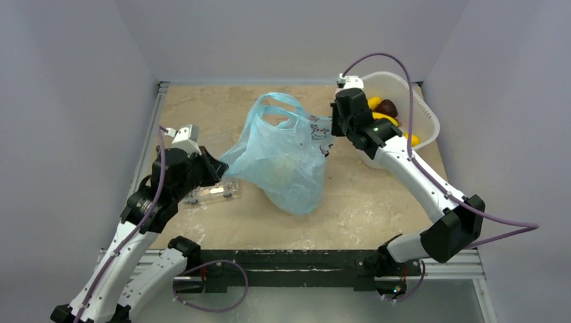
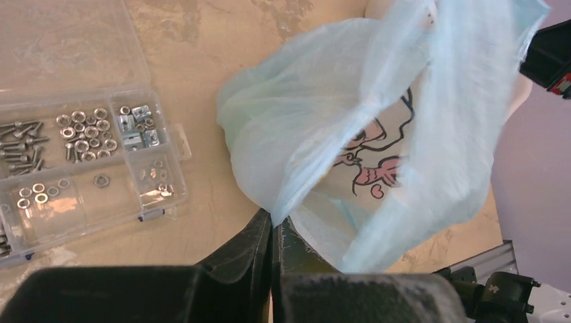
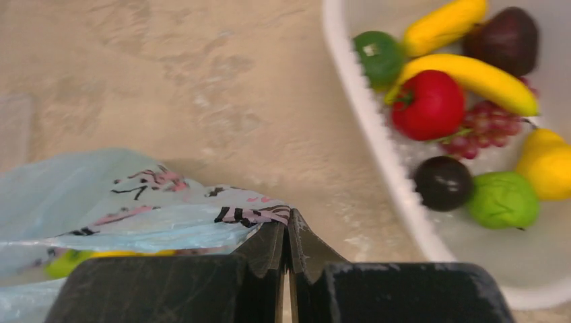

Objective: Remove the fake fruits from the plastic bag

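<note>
The light-blue plastic bag [image 1: 286, 158] stands in the middle of the table, stretched between both grippers. My left gripper [image 1: 217, 166] is shut on the bag's left edge; in the left wrist view the plastic [image 2: 350, 128] is pinched at the gripper's tips [image 2: 273, 219]. My right gripper [image 1: 334, 121] is shut on the bag's printed right edge [image 3: 256, 214], pinched at its tips [image 3: 286, 229]. Through the bag's opening a yellow and a green fruit [image 3: 94, 259] show faintly. More fake fruits [image 3: 464, 101] lie in the white basket [image 1: 425, 121].
A clear flat box of small metal parts [image 1: 212, 192] lies on the table just left of the bag, under my left gripper; it also shows in the left wrist view [image 2: 81, 168]. The white basket stands at the back right corner, close behind my right arm.
</note>
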Robot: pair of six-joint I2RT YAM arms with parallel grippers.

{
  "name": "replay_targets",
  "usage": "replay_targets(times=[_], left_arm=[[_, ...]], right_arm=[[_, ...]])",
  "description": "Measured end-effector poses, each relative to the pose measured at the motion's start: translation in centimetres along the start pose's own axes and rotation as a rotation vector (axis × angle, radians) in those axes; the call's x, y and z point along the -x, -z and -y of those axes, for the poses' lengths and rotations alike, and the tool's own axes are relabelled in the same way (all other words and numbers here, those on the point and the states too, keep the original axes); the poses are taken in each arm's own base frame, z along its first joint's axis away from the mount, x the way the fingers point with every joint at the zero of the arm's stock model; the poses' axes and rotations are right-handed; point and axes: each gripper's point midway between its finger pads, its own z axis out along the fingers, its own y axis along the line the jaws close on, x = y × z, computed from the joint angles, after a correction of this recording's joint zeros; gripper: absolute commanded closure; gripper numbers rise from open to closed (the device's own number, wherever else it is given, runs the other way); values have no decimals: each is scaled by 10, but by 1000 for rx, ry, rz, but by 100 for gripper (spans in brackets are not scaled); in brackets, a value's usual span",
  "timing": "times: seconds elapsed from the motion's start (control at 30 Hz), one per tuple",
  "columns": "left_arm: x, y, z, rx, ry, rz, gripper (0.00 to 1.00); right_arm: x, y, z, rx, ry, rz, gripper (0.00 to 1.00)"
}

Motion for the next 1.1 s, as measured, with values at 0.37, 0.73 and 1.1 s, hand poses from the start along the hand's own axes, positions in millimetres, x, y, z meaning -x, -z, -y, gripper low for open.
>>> replay_targets(times=[0.37,0.73,1.1], left_arm=[[-47,-10,-11,-36,134,-72,100],[-56,-29,32,-244,188,-188,100],[-59,-24,43,-307,187,-217,100]], right_arm=[[9,-20,36,-14,-29,-38,87],[-18,27,-22,181,92,-118,16],[8,131,-103,541,209,112,1]])
